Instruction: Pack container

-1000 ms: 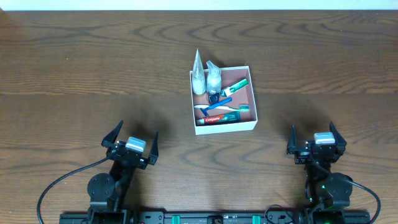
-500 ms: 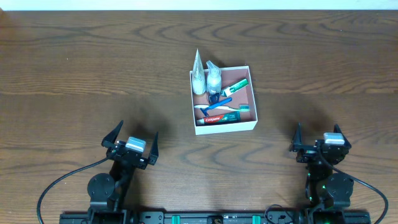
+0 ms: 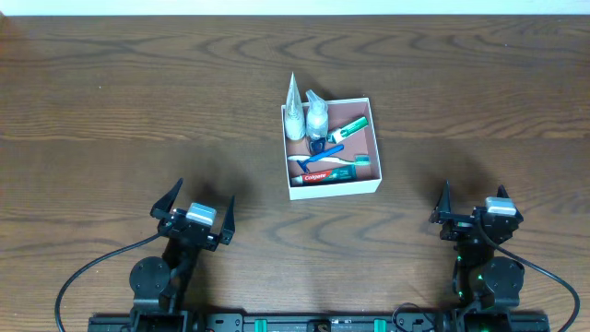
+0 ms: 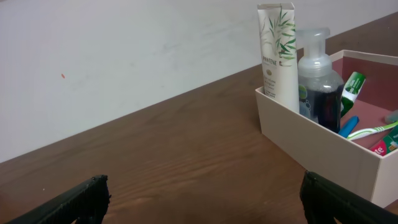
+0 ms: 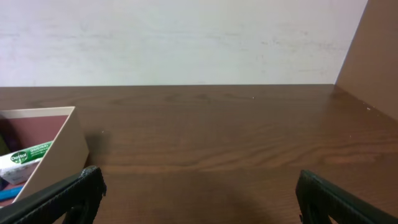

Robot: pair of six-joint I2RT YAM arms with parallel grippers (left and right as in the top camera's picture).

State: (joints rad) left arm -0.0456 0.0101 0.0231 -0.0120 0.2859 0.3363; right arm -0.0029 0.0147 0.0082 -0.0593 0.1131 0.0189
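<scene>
Low over the front of the dark wooden worktop point(image 3: 111, 111), the left fingers point(image 4: 74, 199) are spread wide with nothing between them, and the right fingers point(image 5: 68, 196) are just as far apart and equally bare. Both arms sit folded back by their bases, wrists level, cameras looking across the wood toward the pale wall. Well ahead of them and between the two arms rests the shallow square white-walled cardboard box with a pink-brown inside point(image 3: 336, 188). A white bamboo-printed tube point(image 4: 278, 56) and a clear pump bottle point(image 4: 318, 84) stand upright in its far-left corner, and a red toothpaste carton point(image 3: 324, 175) lies along its near wall. Since a second ago the right arm has drawn to its right and slightly back toward the front edge. The left arm and the box have not moved.
</scene>
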